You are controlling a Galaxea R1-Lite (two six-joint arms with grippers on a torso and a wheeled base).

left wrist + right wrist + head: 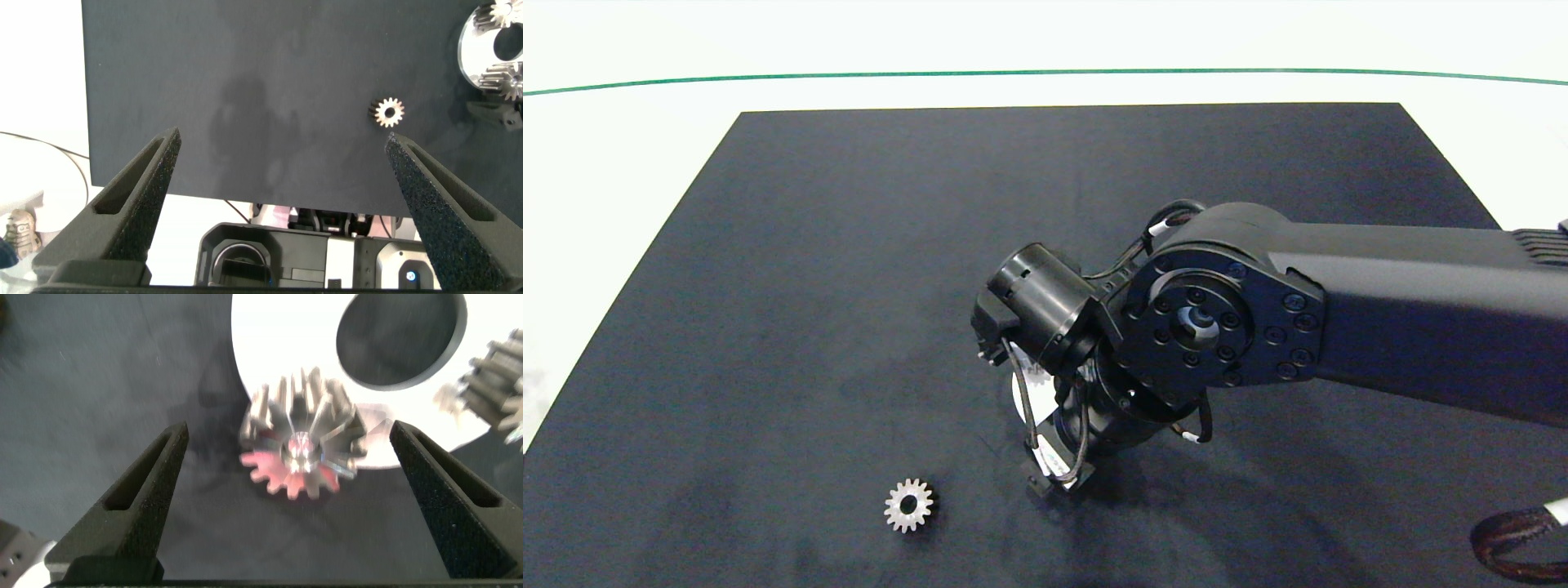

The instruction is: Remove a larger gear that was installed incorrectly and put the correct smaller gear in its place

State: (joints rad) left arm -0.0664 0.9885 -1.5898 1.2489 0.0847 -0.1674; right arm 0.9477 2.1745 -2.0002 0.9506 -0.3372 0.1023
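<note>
The right gripper (286, 506) hangs spread wide over the larger gear (301, 449), which sits on the white plate (270, 335). The smaller gear (908, 505) lies on the black mat (809, 286) at seven o'clock. The left gripper (282, 196) is parked, fingers apart.

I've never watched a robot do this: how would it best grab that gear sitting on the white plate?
Probably from straight above, closing on opposite sides of the toothed rim. The larger gear sits flat on the white plate, teeth flaring outward, and the open right gripper already straddles it.
</note>
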